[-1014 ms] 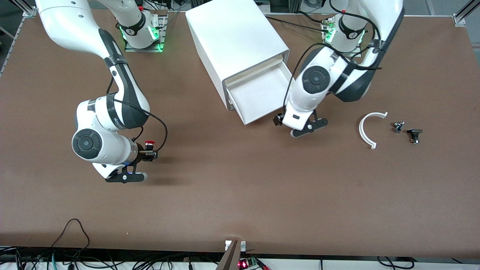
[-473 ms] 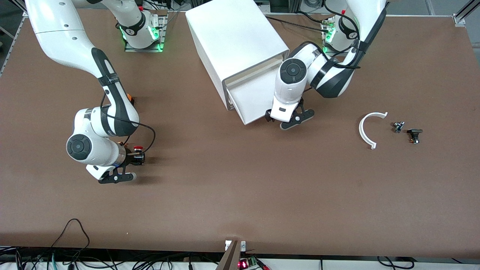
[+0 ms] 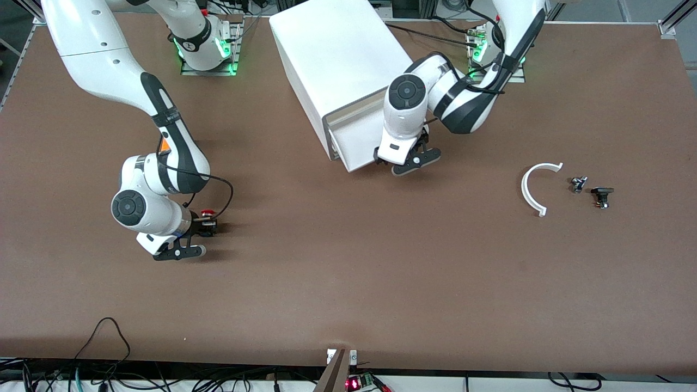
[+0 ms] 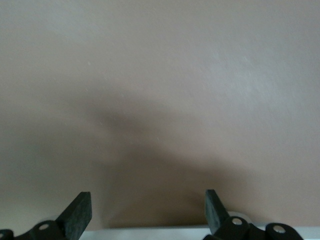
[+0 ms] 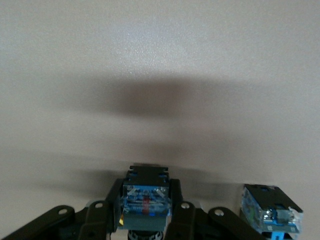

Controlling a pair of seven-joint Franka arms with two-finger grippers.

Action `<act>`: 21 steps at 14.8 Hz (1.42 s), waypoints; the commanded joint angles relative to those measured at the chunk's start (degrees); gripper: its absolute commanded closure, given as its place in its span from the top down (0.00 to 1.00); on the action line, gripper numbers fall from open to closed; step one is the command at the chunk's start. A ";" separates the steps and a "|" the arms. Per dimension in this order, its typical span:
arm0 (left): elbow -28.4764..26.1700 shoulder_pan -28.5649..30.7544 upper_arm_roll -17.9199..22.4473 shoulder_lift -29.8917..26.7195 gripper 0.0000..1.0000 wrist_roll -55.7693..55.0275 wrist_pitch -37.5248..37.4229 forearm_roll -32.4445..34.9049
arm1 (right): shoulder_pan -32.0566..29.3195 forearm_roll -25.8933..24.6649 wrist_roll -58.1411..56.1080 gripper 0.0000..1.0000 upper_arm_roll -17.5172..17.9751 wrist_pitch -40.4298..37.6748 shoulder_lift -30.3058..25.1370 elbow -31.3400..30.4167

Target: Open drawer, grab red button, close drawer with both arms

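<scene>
The white cabinet (image 3: 343, 54) stands at the robots' edge of the table. Its drawer (image 3: 359, 144) is partly out and looks empty. My left gripper (image 3: 380, 160) is open at the drawer's front edge. In the left wrist view its fingers (image 4: 80, 215) stand wide apart over a white rim (image 4: 150, 234), with brown table ahead. My right gripper (image 3: 208, 225) is shut on the button (image 3: 206, 213), low over the table toward the right arm's end. The right wrist view shows the gripper (image 5: 145, 210) clamping the button's black and blue body (image 5: 145, 192).
A second blue-bodied part (image 5: 270, 210) lies beside my right gripper. An orange box (image 3: 165, 146) shows partly past the right forearm. A white curved piece (image 3: 531, 190) and two small dark parts (image 3: 578, 184) (image 3: 601, 196) lie toward the left arm's end.
The left gripper has moved against the drawer's front, and the drawer has slid farther into the cabinet. The right gripper with the button shifted a little and dropped lower.
</scene>
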 commanded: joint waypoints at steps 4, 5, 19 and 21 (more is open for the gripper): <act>-1.88 4.49 -8.93 -1.01 1.00 -0.65 0.48 -6.32 | -0.47 -0.11 0.19 1.00 0.60 0.32 -1.82 -0.44; -2.23 4.76 -9.56 -0.84 1.00 -0.65 0.48 -6.41 | -0.65 -0.11 0.02 1.00 0.52 0.31 -2.78 -0.27; 1.09 5.91 -10.36 -2.06 1.00 4.26 -6.86 -11.86 | -0.21 -0.72 -0.33 1.00 0.96 -14.87 -22.73 5.35; 7.23 9.23 -10.09 -2.33 1.00 8.73 -16.52 -11.16 | -0.21 -0.72 -0.24 1.00 0.78 -16.64 -25.10 5.53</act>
